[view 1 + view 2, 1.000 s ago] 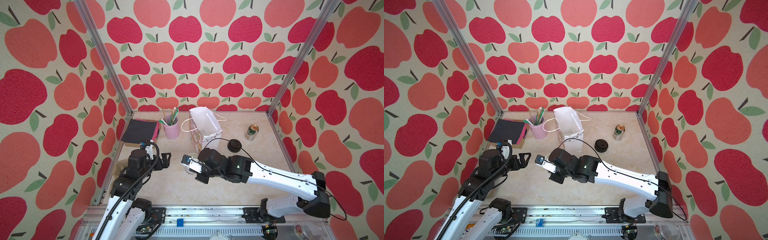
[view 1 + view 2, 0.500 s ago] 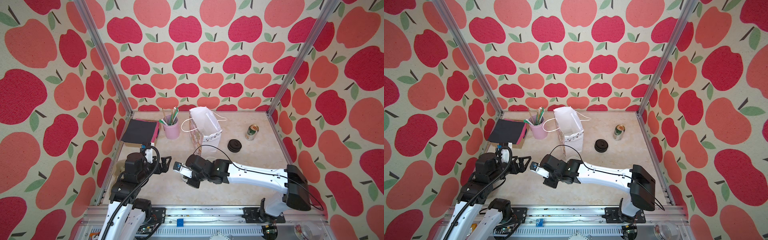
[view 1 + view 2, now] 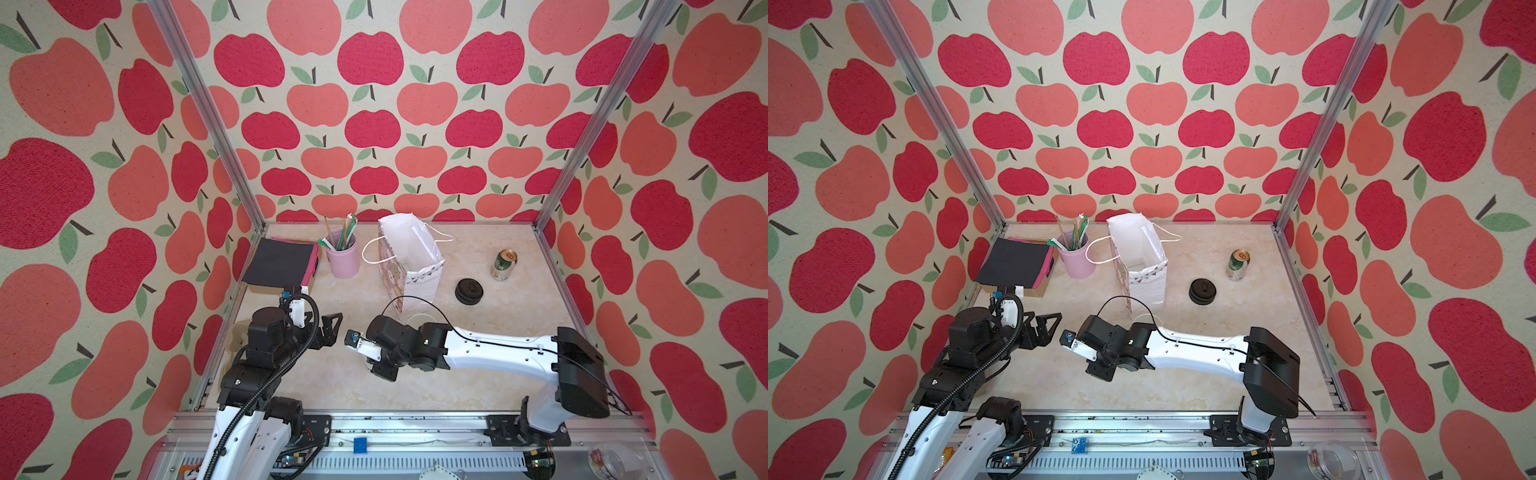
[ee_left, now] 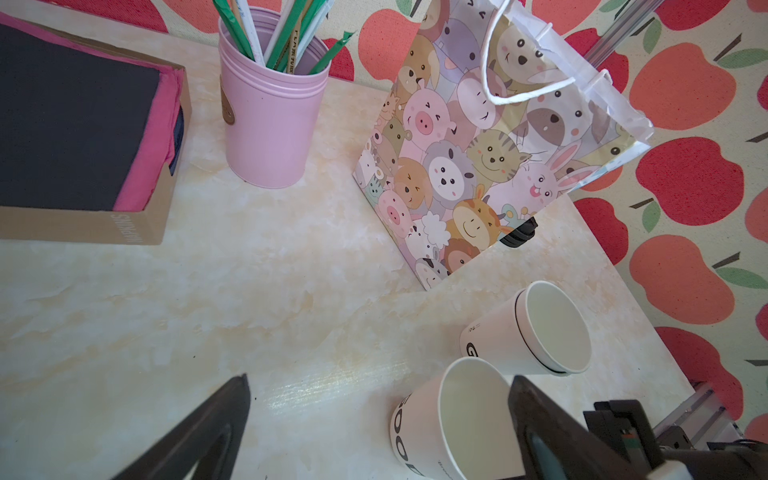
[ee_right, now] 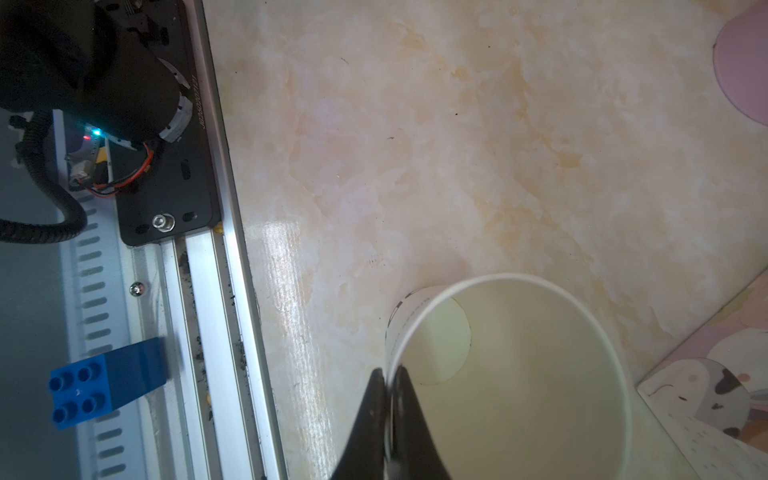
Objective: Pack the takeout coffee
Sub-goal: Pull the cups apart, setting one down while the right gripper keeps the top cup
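1. Right tool: closed narrow on the rim of the takeout coffee cup. 1 finger is inside the wall and 1 is outside.
2. Takeout coffee cup: white paper, dark lettering on its side, top open with the interior visible. It is at the near-middle of the desk, under the right wrist. It is on the near side of the gift bag and just beside the stack of nested cups. The views do not confirm whether its base touches the desk.
3. Left tool: jaws wide, holding nothing. It points toward the takeout coffee cup from the left. In the left wrist view 1 finger overlaps the cup, so contact cannot be confirmed.
4. Gift bag: upright, mouth open, near the centre back of the desk in both top views.
5. Black lids: stacked on the desk just to the right of the gift bag.
6. Green can: upright, beyond the black lids.
7. Pink holder and napkin box: back left.
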